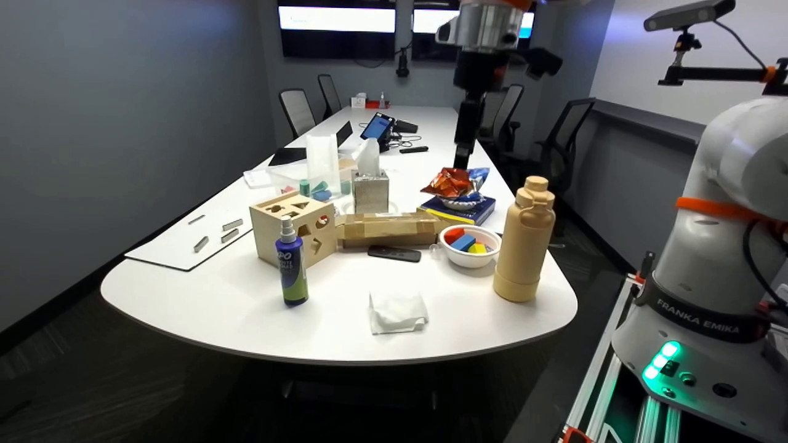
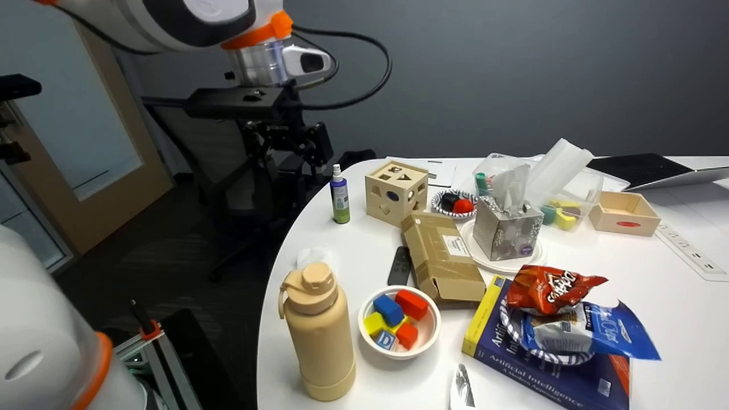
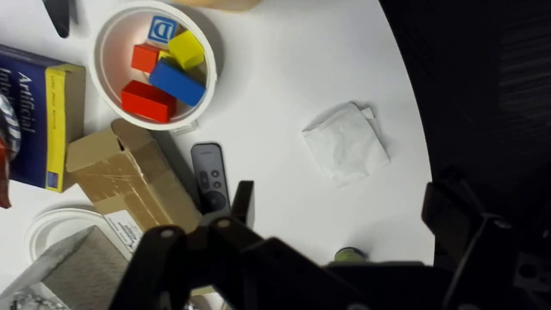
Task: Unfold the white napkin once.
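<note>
**White napkin [image 1: 398, 312] on the table [image 1: 345, 332], apart from a raised gripper [image 1: 462, 160] with spread fingers [image 3: 244, 200]**

In an exterior view, the napkin lies at the near, rounded end of the table, the spray bottle [image 1: 292, 264] upright to its left. The gripper hangs in the air; its lower end appears above and to the right of the napkin, well apart. The fingers are seen almost edge-on, so I cannot tell their spacing here.

In an exterior view with the tan bottle [image 2: 319, 336] in front, the napkin is near the table edge, and the bottle hides part of it. The gripper shows above the napkin and a little to the left, clearly apart. Its dark fingers are difficult to read here.

In the wrist view, the fingers stand in the lower part, one at each side, with a wide gap between. The napkin is seen past this gap, roughly midway, touching neither. It is folded, roughly square and turned at an angle; a narrow strip of another layer shows along one edge. To its left lies the remote [image 3: 211, 176], and to the upper left the white bowl [image 3: 109, 64] with coloured blocks [image 3: 178, 82].
</note>
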`<state>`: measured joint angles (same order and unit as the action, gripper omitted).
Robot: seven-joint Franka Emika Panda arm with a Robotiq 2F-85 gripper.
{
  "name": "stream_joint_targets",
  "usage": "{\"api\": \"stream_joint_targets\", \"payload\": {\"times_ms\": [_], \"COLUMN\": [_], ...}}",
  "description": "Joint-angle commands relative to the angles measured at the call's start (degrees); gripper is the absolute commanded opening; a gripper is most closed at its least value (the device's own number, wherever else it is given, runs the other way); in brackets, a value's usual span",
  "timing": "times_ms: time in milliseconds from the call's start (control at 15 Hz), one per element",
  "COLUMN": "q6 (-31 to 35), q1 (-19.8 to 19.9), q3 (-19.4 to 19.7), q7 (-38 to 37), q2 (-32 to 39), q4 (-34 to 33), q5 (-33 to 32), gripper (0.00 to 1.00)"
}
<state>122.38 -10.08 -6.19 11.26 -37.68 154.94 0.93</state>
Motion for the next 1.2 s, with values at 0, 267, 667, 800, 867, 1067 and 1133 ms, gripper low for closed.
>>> {"api": "stream_joint_targets", "payload": {"times_ms": [0, 267, 667, 800, 867, 1067, 1133], "q6": [9.7, 17.3, 23.1, 24.3, 24.7, 25.4, 25.3], "q1": [-2.4, -1.4, 1.5, 1.6, 1.4, 0.1, -0.3], "q3": [-5.3, -10.1, -12.2, -12.2, -12.0, -11.4, -11.1], "q7": [-6.2, -12.6, -22.2, -25.3, -26.6, -30.5, -31.8], "q2": [7.3, 17.4, 29.1, 32.4, 33.9, 37.9, 39.3], "q4": [1.8, 0.3, -2.0, -3.0, -3.6, -5.3, -5.9], "q5": [-0.9, -5.3, -16.1, -19.7, -21.2, -25.3, -26.8], "gripper": [1.0, 1.0, 1.0, 1.0, 1.0, 1.0, 1.0]}}
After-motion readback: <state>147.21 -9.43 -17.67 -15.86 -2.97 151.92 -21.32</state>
